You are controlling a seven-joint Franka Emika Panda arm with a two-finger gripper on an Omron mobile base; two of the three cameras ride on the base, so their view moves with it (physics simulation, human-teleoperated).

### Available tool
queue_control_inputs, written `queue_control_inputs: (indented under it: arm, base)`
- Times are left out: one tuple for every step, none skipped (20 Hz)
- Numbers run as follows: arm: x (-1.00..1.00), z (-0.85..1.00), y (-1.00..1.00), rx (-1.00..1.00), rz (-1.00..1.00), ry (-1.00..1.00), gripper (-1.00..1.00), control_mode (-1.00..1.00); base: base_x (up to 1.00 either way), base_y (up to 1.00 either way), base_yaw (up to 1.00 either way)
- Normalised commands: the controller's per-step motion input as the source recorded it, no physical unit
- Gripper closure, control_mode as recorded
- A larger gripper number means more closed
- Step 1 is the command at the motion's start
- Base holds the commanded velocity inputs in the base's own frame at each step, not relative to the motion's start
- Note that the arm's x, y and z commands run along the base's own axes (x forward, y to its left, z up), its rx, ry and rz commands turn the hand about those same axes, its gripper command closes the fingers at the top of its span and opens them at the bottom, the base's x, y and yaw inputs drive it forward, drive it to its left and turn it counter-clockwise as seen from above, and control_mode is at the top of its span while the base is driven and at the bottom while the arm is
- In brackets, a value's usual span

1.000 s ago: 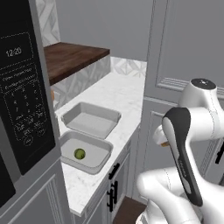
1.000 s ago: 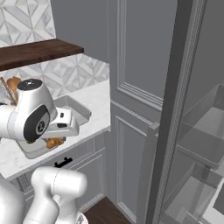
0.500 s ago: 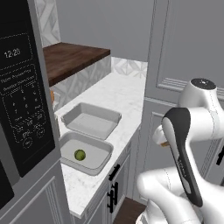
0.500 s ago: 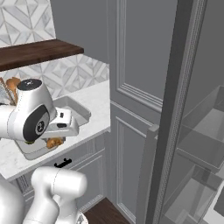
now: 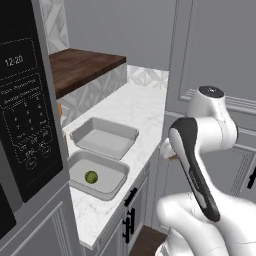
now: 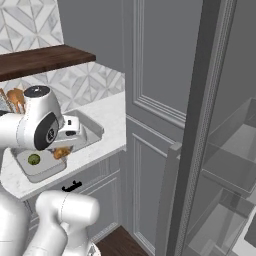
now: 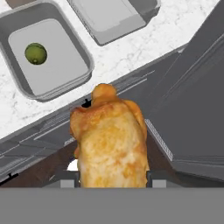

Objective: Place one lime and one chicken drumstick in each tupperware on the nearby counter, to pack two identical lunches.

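Observation:
My gripper (image 7: 110, 180) is shut on a golden-brown chicken drumstick (image 7: 111, 140), which hangs off the front edge of the white marble counter (image 7: 131, 48). The nearer tupperware (image 7: 85, 57) holds one green lime (image 7: 36, 53). Beside it, the second tupperware (image 7: 109, 17) is bare. From the left base view my own arm hides most of the hand; the lime (image 5: 91, 176) lies in the near tupperware (image 5: 102, 195), with the bare one (image 5: 107, 142) behind it. The right base view has the gripper (image 6: 67, 145) and drumstick (image 6: 61, 152) just right of the lime.
A black microwave (image 5: 25, 100) stands close on the left, beside the trays. A dark wooden top (image 5: 80, 65) lies behind. Tall grey cabinet doors (image 5: 215, 50) rise right of the counter. An open door edge (image 6: 200, 125) stands at the right. Wooden utensils stand at the back left.

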Motion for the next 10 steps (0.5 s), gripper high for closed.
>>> queue_control_inputs:
  arm:
    - [0.91,-0.16,0.49,0.0,0.13,0.0,1.0,-1.0]
    - [0.93,-0.18,0.48,0.0,0.13,0.0,1.0,-1.0]
    - [0.99,-0.17,0.45,0.0,0.12,0.0,1.0,-1.0]
    - [1.0,-0.17,0.45,0.0,0.11,0.0,1.0,-1.0]
    - [1.0,-0.21,0.39,0.0,0.09,0.0,1.0,-1.0]
    - [1.0,-0.18,0.36,0.0,0.07,0.0,1.0,-1.0]
    - [1.0,-0.16,0.43,0.0,0.06,0.0,1.0,-1.0]
    - [1.0,-0.1,0.4,0.0,0.06,0.0,1.0,-1.0]
    - [1.0,-0.04,0.44,0.0,0.06,0.0,1.0,-1.0]
    - [1.0,-0.05,0.48,0.0,0.06,0.0,1.0,-1.0]
  base:
    - [0.0,0.0,0.0]
    - [0.0,0.0,0.0]
    - [0.0,0.0,0.0]
    - [0.0,0.0,0.0]
    - [0.0,0.0,0.0]
    - [0.0,0.0,0.0]
    - [0.0,0.0,0.0]
    - [0.0,0.0,0.0]
    - [0.0,0.0,0.0]
    - [0.0,0.0,0.0]
